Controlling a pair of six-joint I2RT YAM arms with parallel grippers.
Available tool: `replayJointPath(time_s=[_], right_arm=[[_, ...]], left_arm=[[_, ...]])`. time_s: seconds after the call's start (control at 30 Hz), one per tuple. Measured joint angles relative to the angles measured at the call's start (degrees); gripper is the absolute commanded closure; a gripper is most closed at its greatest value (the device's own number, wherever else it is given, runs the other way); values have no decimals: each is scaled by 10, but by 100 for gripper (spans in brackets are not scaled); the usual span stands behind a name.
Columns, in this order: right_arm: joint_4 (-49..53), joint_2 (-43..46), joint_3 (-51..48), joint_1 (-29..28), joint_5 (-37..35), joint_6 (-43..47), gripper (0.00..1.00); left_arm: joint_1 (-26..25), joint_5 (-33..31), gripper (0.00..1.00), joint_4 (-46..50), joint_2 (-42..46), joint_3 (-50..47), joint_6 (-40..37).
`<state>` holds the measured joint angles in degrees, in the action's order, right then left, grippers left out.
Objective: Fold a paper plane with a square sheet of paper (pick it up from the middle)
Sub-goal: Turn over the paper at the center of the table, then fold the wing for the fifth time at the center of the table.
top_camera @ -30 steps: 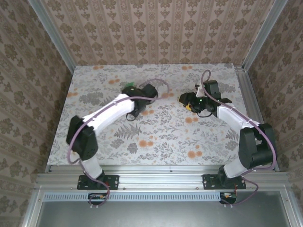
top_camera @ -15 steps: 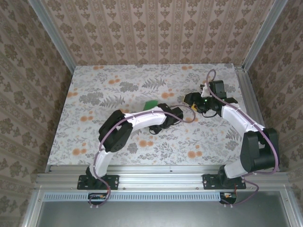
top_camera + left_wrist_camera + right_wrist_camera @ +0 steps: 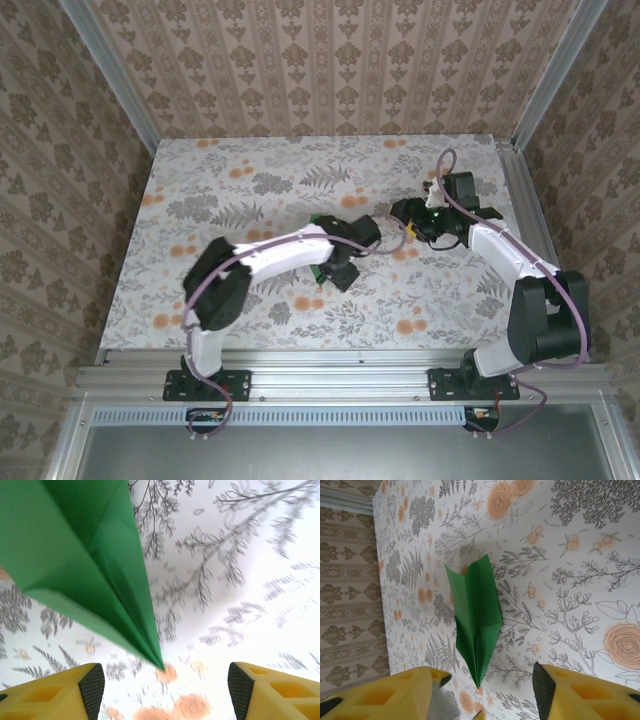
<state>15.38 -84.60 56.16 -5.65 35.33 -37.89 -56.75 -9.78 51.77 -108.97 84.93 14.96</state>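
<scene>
Left gripper is released, its yellow fingers spread wide and clasping nothing. The nose of the plane lies just beyond the gap between them. The plane is bright green, matte and unprinted: a slim dart with a centre crease, layered folds running down to a sharp nose, wings widest about halfway along, and a notched tail. It lies flat on the table near the middle, partly under the left arm in the top view, and no finger touches it. Right gripper sits to its right, also loosened, holding nothing, with the nose pointing toward its fingers. Grey leaves and orange flowers pattern the tabletop around it.
</scene>
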Motion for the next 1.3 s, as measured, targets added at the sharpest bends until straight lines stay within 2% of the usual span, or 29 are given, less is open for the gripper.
replayJointPath(time_s=[0.13, 0.27, 0.5, 0.7, 0.87, 1.3], right_arm=[[-20, 0, -16, -21, 7, -18, 50], [-52, -6, -23, -85, 2, -43, 57], [-130, -63, -16, -210, -27, -88, 75], [-153, -151, 23, -264, -57, -101, 82], [-152, -200, 78, -285, -69, -90, 86], [-99, -259, 111, -290, -108, -41, 89]], left_arm=[[60, 97, 31, -34, 121, -64, 9], [150, 188, 31, -76, 208, -142, 26], [289, 299, 32, -146, 243, -231, 58], [365, 343, 32, -209, 258, -282, 96], [397, 358, 32, -232, 260, -303, 114], [399, 381, 33, -259, 241, -306, 121]])
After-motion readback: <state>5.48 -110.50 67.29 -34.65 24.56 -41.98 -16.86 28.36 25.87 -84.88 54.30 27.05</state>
